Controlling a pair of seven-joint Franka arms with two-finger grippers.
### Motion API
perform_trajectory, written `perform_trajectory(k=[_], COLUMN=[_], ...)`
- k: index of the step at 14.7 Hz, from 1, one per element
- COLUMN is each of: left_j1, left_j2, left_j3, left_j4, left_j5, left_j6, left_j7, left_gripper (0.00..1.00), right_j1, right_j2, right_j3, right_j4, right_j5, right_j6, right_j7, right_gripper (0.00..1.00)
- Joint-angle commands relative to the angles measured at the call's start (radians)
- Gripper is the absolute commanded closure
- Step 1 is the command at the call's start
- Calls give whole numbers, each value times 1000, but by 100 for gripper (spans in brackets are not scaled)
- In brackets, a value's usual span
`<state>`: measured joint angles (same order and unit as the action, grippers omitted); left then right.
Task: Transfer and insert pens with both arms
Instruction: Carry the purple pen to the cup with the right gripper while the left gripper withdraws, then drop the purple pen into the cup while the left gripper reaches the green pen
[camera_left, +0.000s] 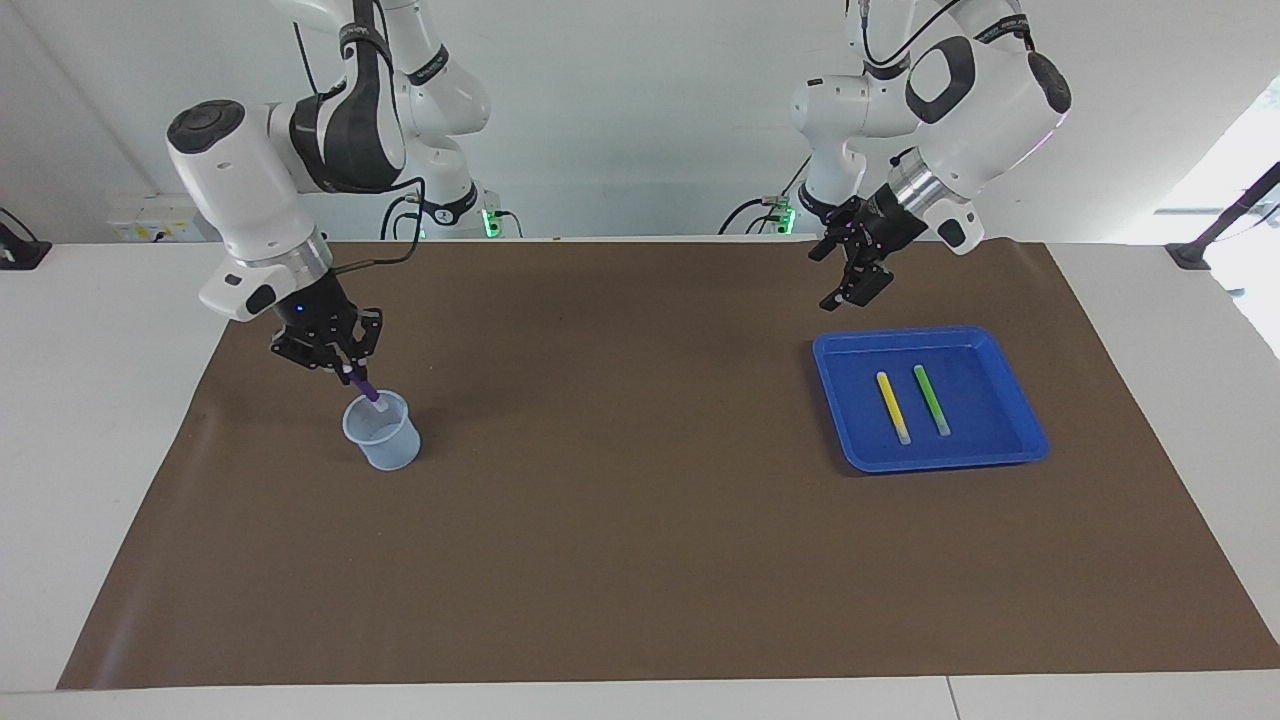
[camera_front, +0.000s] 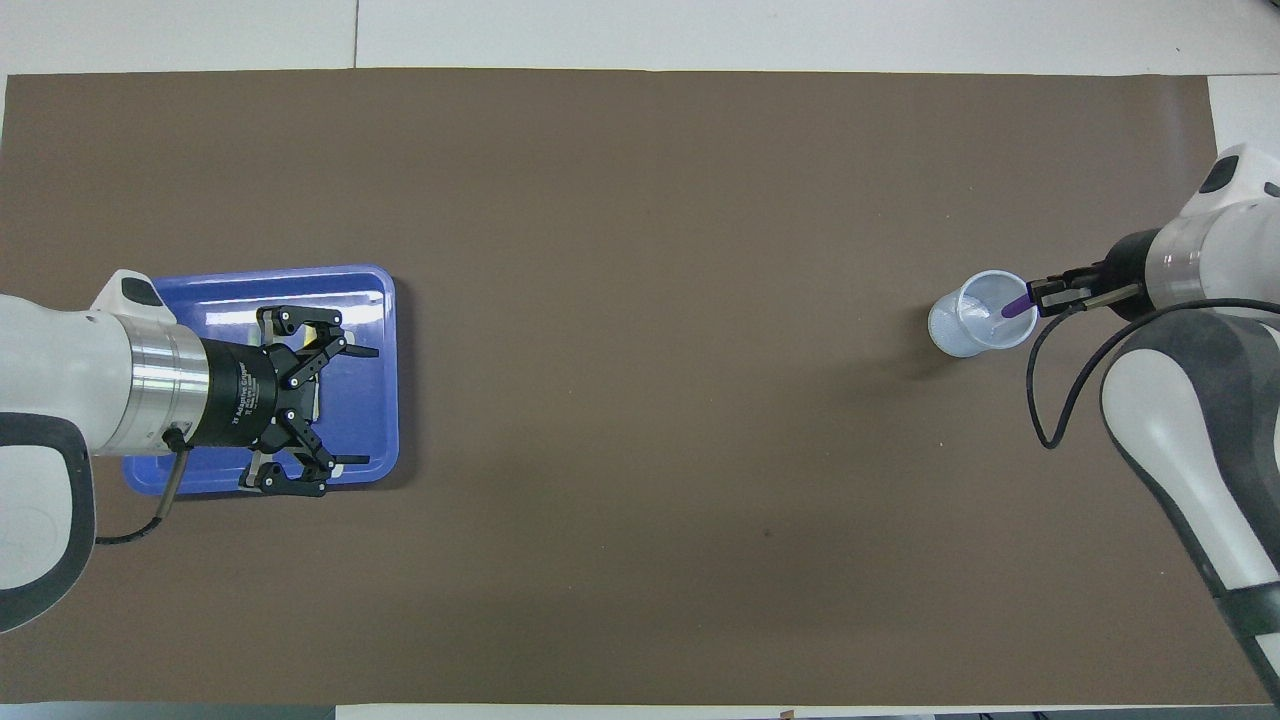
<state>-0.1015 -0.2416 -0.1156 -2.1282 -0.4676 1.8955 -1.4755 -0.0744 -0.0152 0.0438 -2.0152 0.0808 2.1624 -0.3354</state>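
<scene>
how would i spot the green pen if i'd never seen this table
Find the blue tray on the brown mat, toward the left arm's end. Two pens lie side by side in it, apart. The green pen is closer to that table end than the yellow pen.

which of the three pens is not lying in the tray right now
The purple pen: the right gripper holds it, tip in the cup. Yellow and green lie in the blue tray.
</scene>
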Motion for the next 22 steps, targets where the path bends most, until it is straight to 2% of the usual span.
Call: perform_trajectory(k=[1, 3, 5, 7, 11, 12, 13, 15, 18, 22], left_j1=[78, 143, 198, 247, 286, 286, 286, 292, 287, 279], left_j2=[-4, -8, -1, 4, 97, 119, 142, 195, 266, 344], left_j3=[5, 5, 5, 7, 7, 5, 7, 7, 5, 7], left_j4=[13, 8, 5, -16, -19, -19, -21, -24, -27, -55], left_j5=[52, 52, 55, 67, 217, 252, 270, 299, 366, 397], left_j6=[-88, -110, -98, -70, 20, 45, 68, 138, 220, 322], left_j7=[189, 375, 502, 720, 1055, 1124, 1199, 1340, 1448, 1552], left_gripper=[0, 0, 0, 0, 0, 0, 0, 0, 0, 1], right_j1=[-27, -31, -44, -44, -41, -41, -42, -45, -45, -44], right_j2=[-2, 12, 23, 37, 52, 52, 52, 57, 57, 50], right_j3=[16, 16, 16, 16, 16, 16, 16, 18, 15, 13], right_j4=[-40, -72, -103, -118, -120, -120, -119, -99, -59, 51], right_j5=[-21, -21, -21, -21, -21, -21, -21, -19, -18, -21], right_j6=[62, 118, 172, 204, 215, 214, 211, 205, 189, 41], right_j7=[-30, -53, -57, -56, -56, -54, -47, -40, -13, 123], right_gripper=[100, 100, 100, 100, 100, 59, 25, 0, 0, 0])
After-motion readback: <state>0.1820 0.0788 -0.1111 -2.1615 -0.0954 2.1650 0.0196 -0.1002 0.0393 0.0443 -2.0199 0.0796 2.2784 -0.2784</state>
